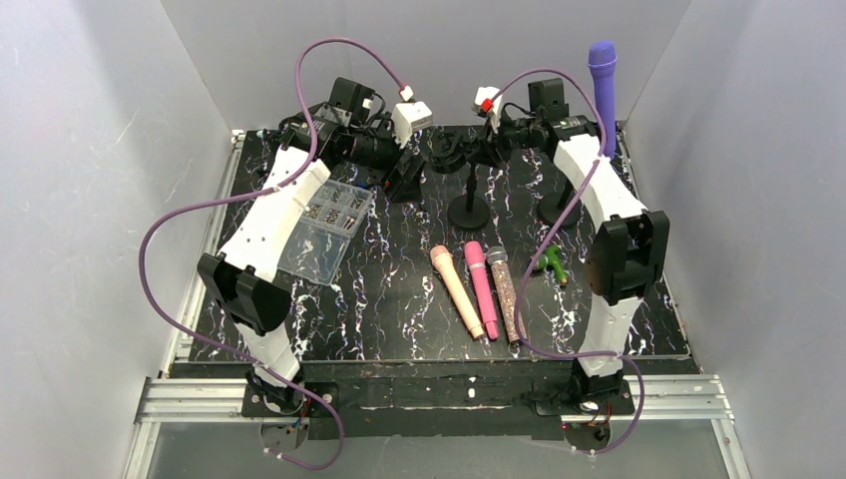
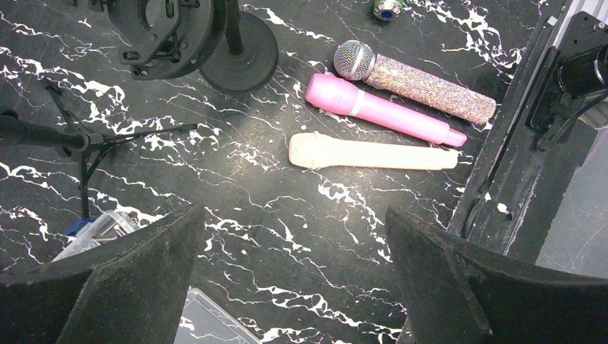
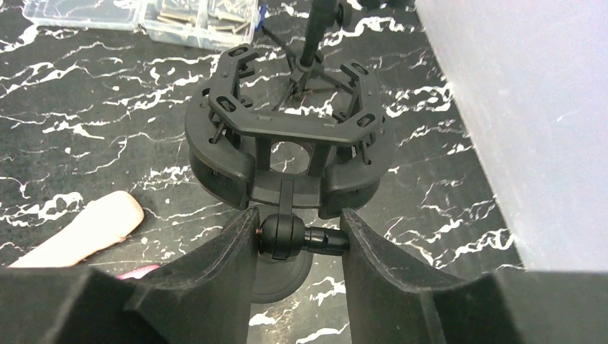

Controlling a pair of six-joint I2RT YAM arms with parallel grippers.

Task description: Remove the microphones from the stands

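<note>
1. Top external view, far left: a clear plastic box point(image 1: 324, 225) sits on the table point(image 1: 399, 324) under the left arm. It plays no part here, but it is something to steer clear of.
2. The left claw point(image 2: 292, 218) hangs over the table with its jaws spread wide and nothing between them. Its own camera looks down on the peach microphone point(image 2: 373, 153), the pink microphone point(image 2: 383, 111) and the glittery microphone point(image 2: 423, 86), lying side by side.
3. In the middle, the right claw point(image 3: 297, 218) is pinched in narrow on the small black knob point(image 3: 278, 235) under the cradle point(image 3: 290, 129) of the middle stand point(image 1: 469, 205). That cradle looks empty, so this grip seems to win nothing for the job.
4. Far right, at the back, the purple microphone point(image 1: 603, 85) stands upright, head up and well above the table. It sits on the rear stand point(image 1: 552, 210), which is half hidden behind the right arm, and it looks like the one to take off.
5. To do this well, the right claw should probably let go of the knob and back off gently so the middle stand does not tip.
6. It should then rise to the purple handle, close squarely around it below the head, and pull straight up along the handle's line. The free left claw could steady the pole, because a sideways tug would likely topple the rear stand.
</note>
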